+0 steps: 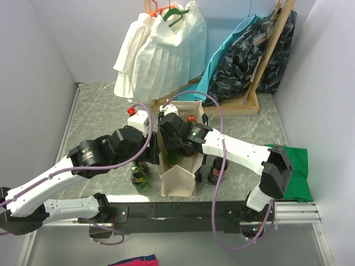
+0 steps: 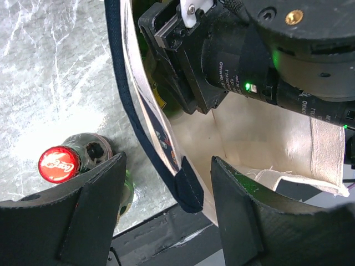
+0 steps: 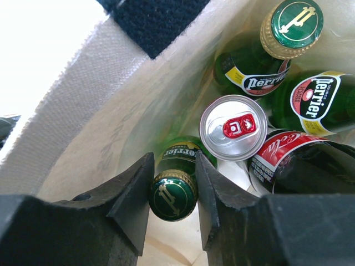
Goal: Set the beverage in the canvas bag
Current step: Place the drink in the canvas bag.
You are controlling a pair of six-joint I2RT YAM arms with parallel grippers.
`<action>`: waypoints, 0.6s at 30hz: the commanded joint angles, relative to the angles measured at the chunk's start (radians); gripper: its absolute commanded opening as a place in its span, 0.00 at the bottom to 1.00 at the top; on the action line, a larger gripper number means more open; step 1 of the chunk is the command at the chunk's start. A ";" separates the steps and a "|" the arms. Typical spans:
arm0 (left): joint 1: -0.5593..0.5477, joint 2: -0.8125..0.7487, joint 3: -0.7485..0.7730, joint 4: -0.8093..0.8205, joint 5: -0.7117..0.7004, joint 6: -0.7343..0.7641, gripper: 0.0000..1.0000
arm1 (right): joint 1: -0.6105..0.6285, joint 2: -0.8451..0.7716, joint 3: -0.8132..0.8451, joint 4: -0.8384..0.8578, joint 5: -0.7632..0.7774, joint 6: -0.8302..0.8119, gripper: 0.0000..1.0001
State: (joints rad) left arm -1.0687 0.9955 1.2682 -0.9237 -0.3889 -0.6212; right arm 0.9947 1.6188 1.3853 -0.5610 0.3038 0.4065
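The cream canvas bag (image 1: 178, 176) stands upright near the table's front edge, mouth open. My right gripper (image 1: 171, 151) reaches down inside it. In the right wrist view that gripper (image 3: 174, 166) is opening around the gold-rimmed cap of a green Perrier bottle (image 3: 173, 195), which is upright and low in the bag (image 3: 83, 105). My left gripper (image 2: 167, 160) is open and straddles the bag's left wall (image 2: 260, 138). The navy strap end (image 2: 186, 185) hangs between its fingers, touching neither. Two more Perrier bottles (image 3: 288, 27), a silver can (image 3: 233, 127) and a cola bottle (image 3: 283, 158) stand in the bag.
A red-capped cola bottle (image 2: 58, 164) and a green bottle (image 1: 140, 178) stand left of the bag, a dark bottle (image 1: 217, 169) to its right. A white pleated garment (image 1: 161, 52) and a wooden rack (image 1: 260, 61) stand behind. A green cloth (image 1: 297, 172) lies right.
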 commanded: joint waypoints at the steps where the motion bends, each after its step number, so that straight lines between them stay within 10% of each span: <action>1: -0.005 -0.021 -0.001 0.039 0.010 0.008 0.68 | -0.005 -0.043 0.024 0.078 0.029 -0.003 0.45; 18: -0.007 -0.018 -0.009 0.052 0.007 0.015 0.69 | -0.005 -0.057 0.026 0.069 0.044 -0.008 0.52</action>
State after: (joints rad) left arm -1.0687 0.9909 1.2633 -0.9165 -0.3893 -0.6209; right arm 0.9943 1.6180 1.3857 -0.5167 0.3141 0.4030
